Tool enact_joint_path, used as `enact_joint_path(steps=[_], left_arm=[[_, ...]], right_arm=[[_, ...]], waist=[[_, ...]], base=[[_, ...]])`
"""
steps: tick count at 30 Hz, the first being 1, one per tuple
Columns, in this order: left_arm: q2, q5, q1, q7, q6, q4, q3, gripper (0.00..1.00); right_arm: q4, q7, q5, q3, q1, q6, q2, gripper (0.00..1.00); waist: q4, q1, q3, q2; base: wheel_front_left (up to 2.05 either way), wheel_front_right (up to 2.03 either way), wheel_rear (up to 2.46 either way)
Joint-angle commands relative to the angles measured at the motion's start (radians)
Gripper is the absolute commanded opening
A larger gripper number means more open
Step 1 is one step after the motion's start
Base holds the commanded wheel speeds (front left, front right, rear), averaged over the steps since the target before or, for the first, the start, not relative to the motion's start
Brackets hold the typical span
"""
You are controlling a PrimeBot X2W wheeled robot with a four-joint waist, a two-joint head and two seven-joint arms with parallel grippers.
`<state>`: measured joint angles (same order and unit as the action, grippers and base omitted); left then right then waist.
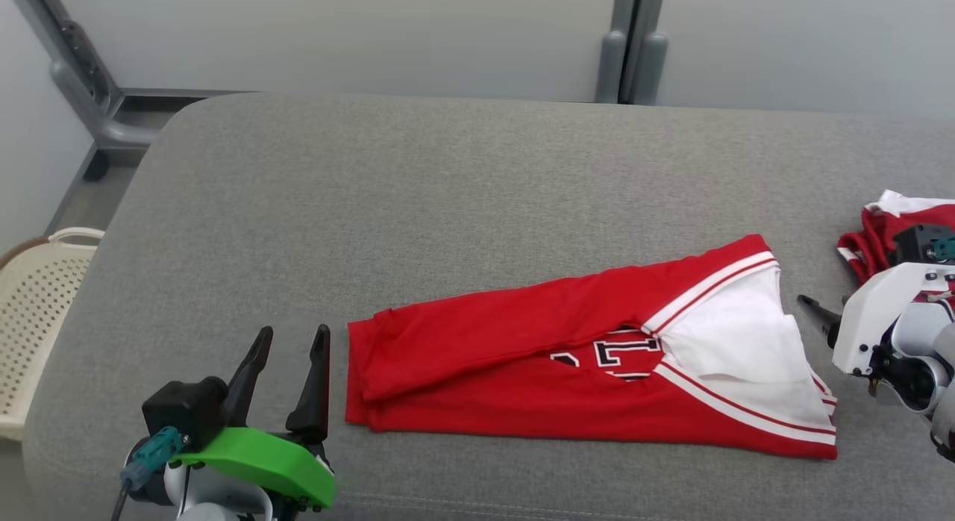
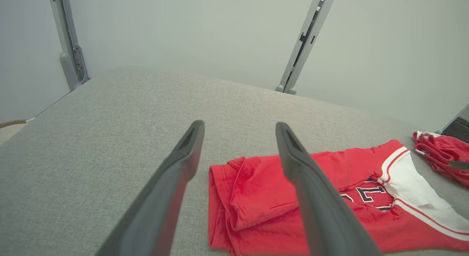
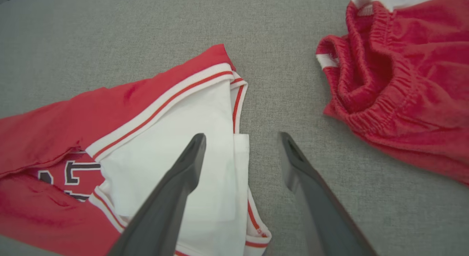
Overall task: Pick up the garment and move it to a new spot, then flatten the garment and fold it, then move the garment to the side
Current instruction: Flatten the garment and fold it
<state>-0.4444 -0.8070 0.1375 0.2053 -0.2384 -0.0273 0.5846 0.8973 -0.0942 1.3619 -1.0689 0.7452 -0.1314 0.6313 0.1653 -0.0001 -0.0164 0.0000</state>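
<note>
The garment [image 1: 522, 357] is a red jersey with white trim and a black-edged number, folded into a long band on the grey cushioned surface [image 1: 448, 192]. Its red hem end [image 2: 256, 197] points toward my left gripper [image 1: 293, 331], which stands open just left of it, fingers apart and empty [image 2: 239, 125]. My right gripper [image 1: 813, 312] hovers open at the white neck end [image 3: 176, 153]. In the right wrist view one finger lies over the white cloth and the other over bare surface [image 3: 242, 135]. Nothing is held.
A second red garment with an elastic waistband [image 3: 403, 83] lies crumpled at the far right [image 1: 880, 230]. A cream perforated basket [image 1: 37, 304] stands off the surface's left edge. Grey posts [image 1: 630, 51] rise behind. Open surface stretches across the back and left.
</note>
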Motion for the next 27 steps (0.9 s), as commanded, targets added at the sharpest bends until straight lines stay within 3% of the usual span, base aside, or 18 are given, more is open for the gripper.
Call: enact_joint_path(steps=[1, 13, 25, 26, 27], left_arm=[[0.0, 0.006, -0.011, 0.006, -0.005, 0.006, -0.003, 1.0], [0.0, 0.014, 0.017, 0.012, -0.011, 0.036, -0.012, 1.0], [-0.003, 0.028, 0.032, 0.017, -0.016, 0.048, -0.003, 1.0], [-0.003, 0.03, 0.034, 0.018, -0.017, 0.048, -0.004, 1.0], [-0.004, 0.031, 0.035, 0.018, -0.018, 0.049, -0.004, 1.0]], right_arm=[[0.012, -0.006, 0.013, 0.005, 0.002, 0.001, -0.007, 1.0], [0.208, -0.066, 0.056, 0.043, 0.011, 0.001, -0.094, 1.0], [0.224, -0.166, 0.049, 0.017, -0.009, -0.003, -0.156, 1.0], [0.219, -0.167, 0.044, 0.013, -0.011, -0.003, -0.16, 0.98], [0.216, -0.168, 0.039, 0.008, -0.013, -0.003, -0.161, 0.75]], waist=[[0.039, 0.0001, -0.024, 0.0], [0.122, 0.0001, -0.085, 0.0], [0.14, 0.0001, -0.091, 0.0], [0.14, 0.0001, -0.091, 0.0], [0.14, 0.0001, -0.091, 0.0]], base=[[0.0, 0.0, 0.0], [0.0, 0.0, 0.0], [0.0, 0.0, 0.0], [0.0, 0.0, 0.0], [0.0, 0.0, 0.0]])
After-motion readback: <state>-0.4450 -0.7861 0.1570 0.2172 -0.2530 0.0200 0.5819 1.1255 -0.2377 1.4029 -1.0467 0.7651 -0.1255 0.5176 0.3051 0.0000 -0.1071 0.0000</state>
